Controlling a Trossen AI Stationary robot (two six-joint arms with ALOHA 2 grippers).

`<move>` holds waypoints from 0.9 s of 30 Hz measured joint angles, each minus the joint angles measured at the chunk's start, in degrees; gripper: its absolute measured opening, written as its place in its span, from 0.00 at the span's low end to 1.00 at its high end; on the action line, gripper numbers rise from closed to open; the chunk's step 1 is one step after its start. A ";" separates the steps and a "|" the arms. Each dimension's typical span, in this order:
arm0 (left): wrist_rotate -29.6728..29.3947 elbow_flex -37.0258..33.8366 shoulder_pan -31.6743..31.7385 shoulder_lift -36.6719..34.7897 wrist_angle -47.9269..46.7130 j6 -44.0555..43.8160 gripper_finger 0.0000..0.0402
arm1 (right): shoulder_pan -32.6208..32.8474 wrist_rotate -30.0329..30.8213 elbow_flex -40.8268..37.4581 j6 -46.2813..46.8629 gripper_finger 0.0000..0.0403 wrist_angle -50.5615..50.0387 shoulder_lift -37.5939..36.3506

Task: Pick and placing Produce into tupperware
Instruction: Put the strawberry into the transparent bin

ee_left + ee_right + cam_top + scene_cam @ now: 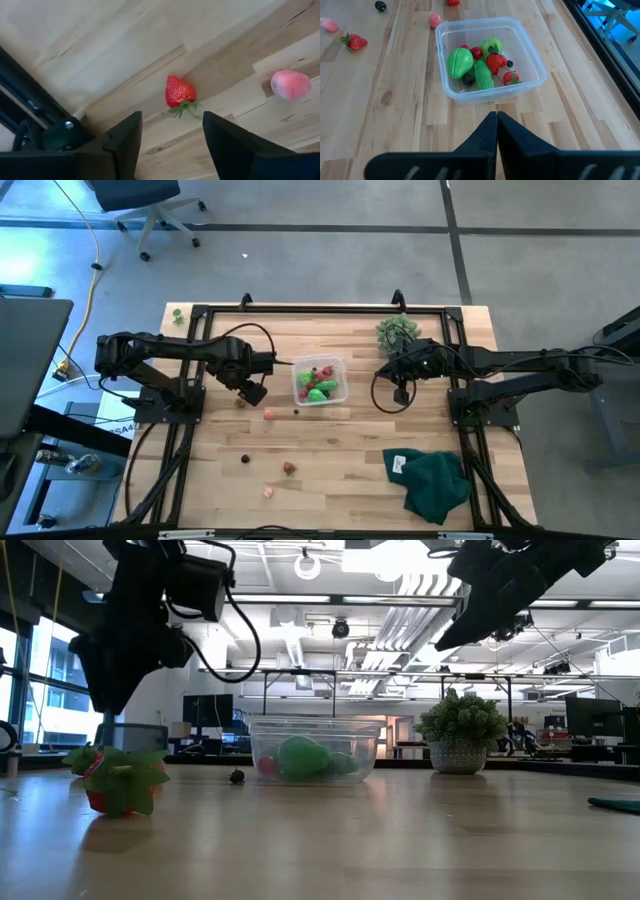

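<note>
The clear tupperware [319,381] stands mid-table and holds green, red and dark produce [479,65]. Loose produce lies on the wood to its left and nearer the front: a strawberry [180,92], a pink piece [290,85], a dark berry [296,412], another strawberry [288,468]. My left gripper [172,145] points down, open, just above the first strawberry, with its fingers on either side of the strawberry's leafy end and apart from it. My right gripper [496,125] hangs shut in the air to the right of the tupperware and holds nothing.
A spiky grey-green bushy ball [398,332] stands at the far edge behind the right gripper. A dark green cloth [435,480] lies at the front right. The black frame rail [185,420] runs along the table's left side, close to the left gripper.
</note>
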 joint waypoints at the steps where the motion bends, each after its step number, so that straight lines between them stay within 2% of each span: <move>1: 0.09 -0.05 0.00 0.00 0.16 -0.55 0.50 | 0.00 0.00 0.00 0.00 0.00 0.02 0.00; 11: 3.53 -4.83 -0.01 -0.37 6.40 -2.60 0.50 | 0.01 0.01 0.00 0.00 0.00 0.00 0.00; 27: 3.78 -12.86 0.00 -2.49 15.73 -5.20 0.50 | 0.00 -0.01 0.00 0.00 0.00 -0.01 0.00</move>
